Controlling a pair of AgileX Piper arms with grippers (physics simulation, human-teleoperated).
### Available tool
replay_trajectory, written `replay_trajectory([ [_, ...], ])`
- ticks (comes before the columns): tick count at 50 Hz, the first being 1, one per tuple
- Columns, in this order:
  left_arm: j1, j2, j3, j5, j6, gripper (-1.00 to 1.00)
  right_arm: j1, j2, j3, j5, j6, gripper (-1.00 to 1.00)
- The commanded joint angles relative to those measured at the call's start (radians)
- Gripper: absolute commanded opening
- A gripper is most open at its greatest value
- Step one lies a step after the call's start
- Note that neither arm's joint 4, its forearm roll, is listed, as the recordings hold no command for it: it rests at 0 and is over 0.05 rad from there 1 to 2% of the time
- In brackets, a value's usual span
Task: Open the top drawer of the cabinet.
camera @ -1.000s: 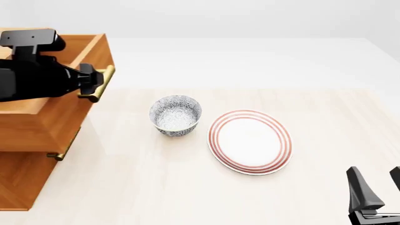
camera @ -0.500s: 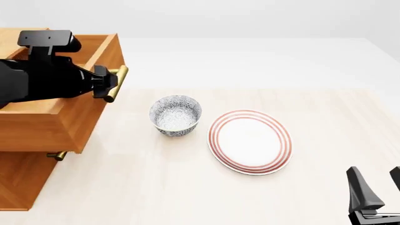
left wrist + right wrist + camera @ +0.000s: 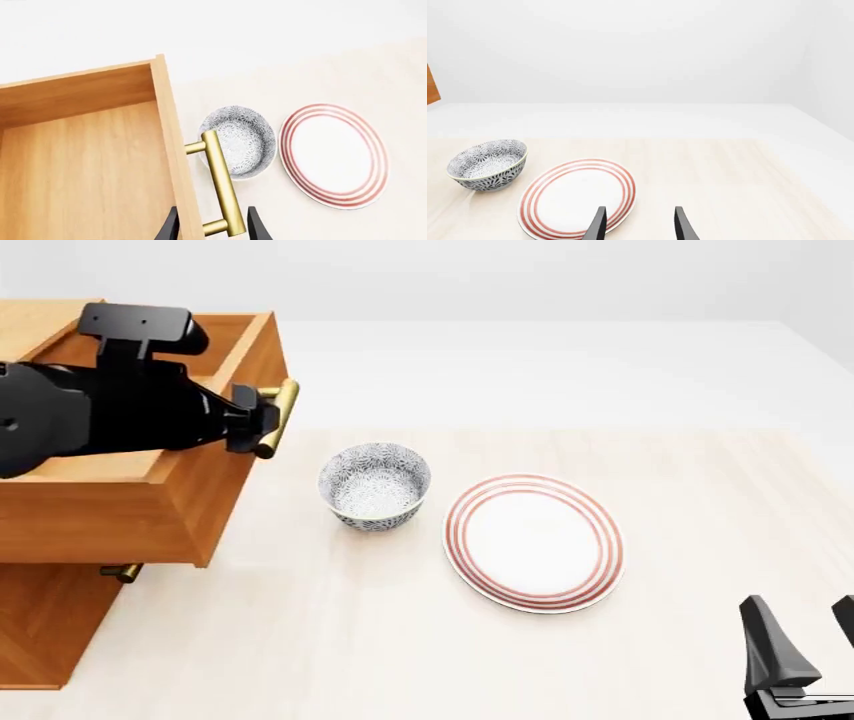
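1. The top drawer (image 3: 160,490) is further out of the cabinet (image 3: 40,630) than it was a second ago. In the front view its face has slid steadily rightward, toward 3 o'clock, across the last three pictures.
2. The left pincer (image 3: 267,420) travels with it. Its black fingers stand on either side of the brass handle (image 3: 278,418), one inside the drawer front and one outside, open around the bar near its end, as the left wrist view shows (image 3: 212,227).
3. The drawer sits at about 9 o'clock in the front view, overhanging the lower part of the cabinet. A lower handle (image 3: 120,571) peeks out under its bottom edge.
4. The left wrist view shows the plain wood floor of the drawer (image 3: 80,170) exposed over a wide stretch, so I judge the drawer well open and the task nearly done, perhaps already done.
5. The bowl (image 3: 375,486) stands on the desk (image 3: 667,490) just to the 3 o'clock side of the handle, near but apart from it. The plate (image 3: 534,542) lies beyond the bowl at about 4 o'clock. Neither has moved.
6. A longer pull risks bringing the handle or the drawer front close to the bowl, so what remains is likely a short stroke and then moving clear.
7. The right pincer (image 3: 801,660) rests at 5 o'clock, low in the front view, unchanged, its jaws apart and holding nothing (image 3: 639,225).
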Motion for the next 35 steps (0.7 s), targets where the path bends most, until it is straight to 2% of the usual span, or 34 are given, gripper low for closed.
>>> replay_trajectory([
  [1, -0.069, 0.047, 0.018, 0.020, 0.066, 1.00, 0.000, 0.000, 0.000, 0.000, 0.000, 1.00],
  [6, -0.094, 0.053, 0.012, 0.024, 0.060, 1.00, 0.000, 0.000, 0.000, 0.000, 0.000, 1.00],
  [35, -0.079, 0.011, -0.046, 0.100, 0.097, 1.00, 0.000, 0.000, 0.000, 0.000, 0.000, 1.00],
])
